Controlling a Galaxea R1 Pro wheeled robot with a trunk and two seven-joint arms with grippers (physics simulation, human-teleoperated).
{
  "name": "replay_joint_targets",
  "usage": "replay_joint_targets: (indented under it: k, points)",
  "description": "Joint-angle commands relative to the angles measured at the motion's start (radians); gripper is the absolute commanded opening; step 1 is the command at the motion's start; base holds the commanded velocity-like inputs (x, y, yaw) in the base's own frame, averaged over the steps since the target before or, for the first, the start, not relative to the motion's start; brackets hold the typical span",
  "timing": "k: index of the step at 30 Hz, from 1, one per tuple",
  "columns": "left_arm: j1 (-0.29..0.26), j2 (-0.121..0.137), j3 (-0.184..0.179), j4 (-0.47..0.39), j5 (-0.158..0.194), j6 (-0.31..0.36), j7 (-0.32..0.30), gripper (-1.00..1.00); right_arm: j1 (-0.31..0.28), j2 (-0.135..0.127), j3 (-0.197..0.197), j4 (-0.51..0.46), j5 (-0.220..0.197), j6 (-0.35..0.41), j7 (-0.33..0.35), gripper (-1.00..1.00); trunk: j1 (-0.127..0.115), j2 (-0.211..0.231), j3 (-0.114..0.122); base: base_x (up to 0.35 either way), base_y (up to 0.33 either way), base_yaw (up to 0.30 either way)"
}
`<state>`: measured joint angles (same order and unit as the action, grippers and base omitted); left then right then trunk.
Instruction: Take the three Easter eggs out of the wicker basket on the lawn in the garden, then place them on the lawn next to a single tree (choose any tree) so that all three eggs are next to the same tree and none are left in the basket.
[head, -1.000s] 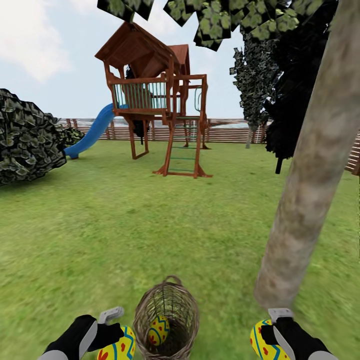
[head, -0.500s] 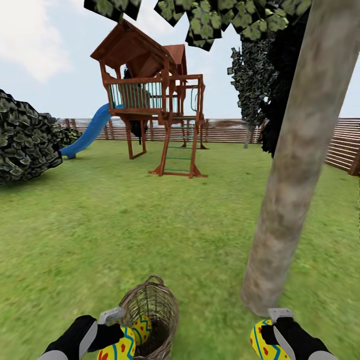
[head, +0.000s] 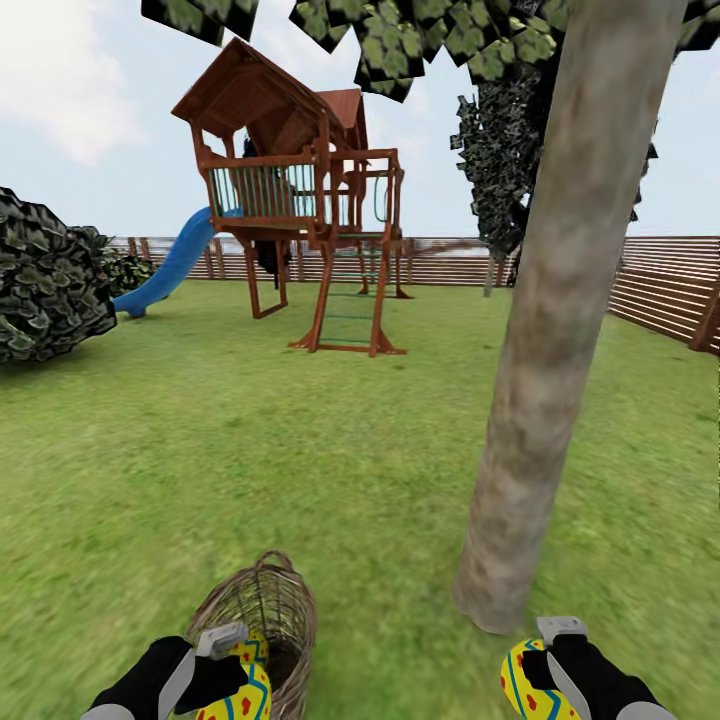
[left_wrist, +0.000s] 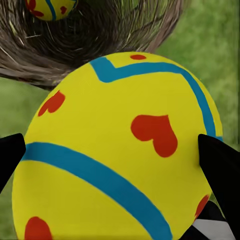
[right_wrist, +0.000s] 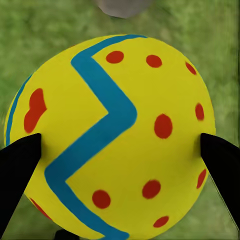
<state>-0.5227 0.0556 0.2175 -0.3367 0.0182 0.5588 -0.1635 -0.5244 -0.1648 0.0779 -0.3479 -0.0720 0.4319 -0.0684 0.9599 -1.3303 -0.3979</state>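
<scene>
- We are gripping one egg (head: 238, 695) in the left claw (head: 232, 668) and another egg (head: 528, 684) in the right claw (head: 540, 668).
- We are advising low, gentle releases on the lawn (head: 300, 450) beside the tree (head: 545, 330), right claw first.
- The third egg (left_wrist: 50, 7) is lying inside the wicker basket (head: 255, 610), just beyond our left claw.

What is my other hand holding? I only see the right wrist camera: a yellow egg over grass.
Observer: The left end effector grips a yellow egg with blue bands and red hearts.
Operator: Where's the basket?
Observer: The brown woven wicker basket sits on the lawn, right beside the left end effector.
Operator: Any egg inside?
Observer: Yes, one small yellow egg lies in it.
Operator: Is a tree close?
Observer: A pale grey-brown tree trunk stands just ahead of the right end effector holding your dotted yellow egg.
</scene>
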Motion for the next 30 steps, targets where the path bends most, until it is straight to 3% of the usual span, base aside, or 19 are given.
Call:
replay_joint_targets:
  k: [1, 30]
  points:
    - [0.000, 0.000, 0.006, -0.002, 0.002, 0.007, -0.002, -1.00, 0.000, -0.001, 0.008, -0.002, -0.008, 0.005, -0.005, -1.00, 0.000, -0.001, -0.001, 0.000, -0.331, 0.000]
    - [0.000, 0.000, 0.006, -0.001, 0.002, 0.007, -0.002, -1.00, 0.000, -0.001, 0.008, -0.002, -0.008, 0.005, -0.006, -1.00, 0.000, -0.001, -0.001, 0.000, -0.330, 0.000]
